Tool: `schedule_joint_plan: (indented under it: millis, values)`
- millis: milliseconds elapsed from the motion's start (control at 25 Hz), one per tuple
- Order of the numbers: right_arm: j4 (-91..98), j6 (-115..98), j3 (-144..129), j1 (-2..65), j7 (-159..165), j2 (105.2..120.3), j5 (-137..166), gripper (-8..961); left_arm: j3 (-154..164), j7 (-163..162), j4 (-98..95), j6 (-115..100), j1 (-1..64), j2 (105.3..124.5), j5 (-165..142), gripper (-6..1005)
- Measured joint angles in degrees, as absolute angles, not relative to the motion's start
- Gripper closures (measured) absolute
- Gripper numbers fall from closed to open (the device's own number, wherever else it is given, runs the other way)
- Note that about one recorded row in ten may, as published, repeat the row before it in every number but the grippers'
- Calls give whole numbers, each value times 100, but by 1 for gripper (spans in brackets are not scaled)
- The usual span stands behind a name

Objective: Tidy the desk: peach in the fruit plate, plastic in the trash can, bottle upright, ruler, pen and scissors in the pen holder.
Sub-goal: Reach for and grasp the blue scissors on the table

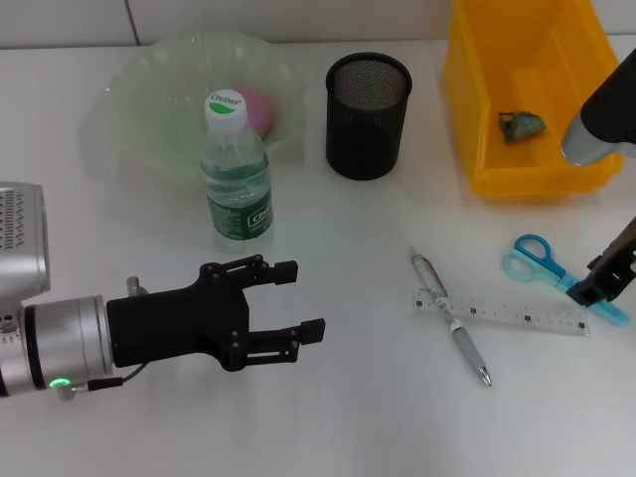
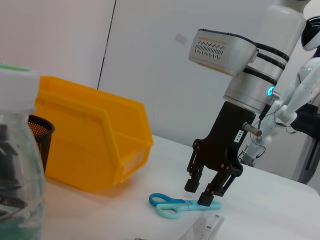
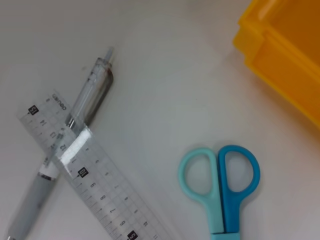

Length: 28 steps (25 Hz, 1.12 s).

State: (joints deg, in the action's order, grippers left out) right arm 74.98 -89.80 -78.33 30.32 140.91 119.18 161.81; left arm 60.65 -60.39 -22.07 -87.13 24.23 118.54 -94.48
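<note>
Ruler (image 1: 502, 312) across pen (image 1: 450, 316), scissors (image 1: 542, 260) beside, right end effector (image 1: 604, 281) over blades

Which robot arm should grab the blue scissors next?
The right. The right gripper is already directly over the scissors, fingers open around the blades. The left gripper hangs open across the desk, near the bottle, with the pen and ruler in between.

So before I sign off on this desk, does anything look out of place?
Yes: the ruler lies across the pen on the table, and the scissors lie loose under the right gripper; none are in the pen holder.
</note>
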Motion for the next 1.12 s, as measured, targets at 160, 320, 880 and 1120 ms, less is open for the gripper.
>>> schedule_joint_plan:
  millis: [160,320,880,1120]
  values:
    - [7416,-8856,-7856,3032,14014,11923,16175,532,6065,-6030,-2166,-8704,2453,11856,-9448,186]
    - [7386,-8781,-7882,3032,13991,11927,16163,530,6065,-6036,-2163,-8701,2468,11857,-9448,186]
    - [7301,-8710,-7884,3023,13878,11936,16077,561,6064,-6050,-2162,-8692,2488,11857,-9448,186]
    - [7294,-8688,-7884,3023,13877,11936,16074,604,6064,-6048,-2162,-8691,2488,11857,-9448,186]
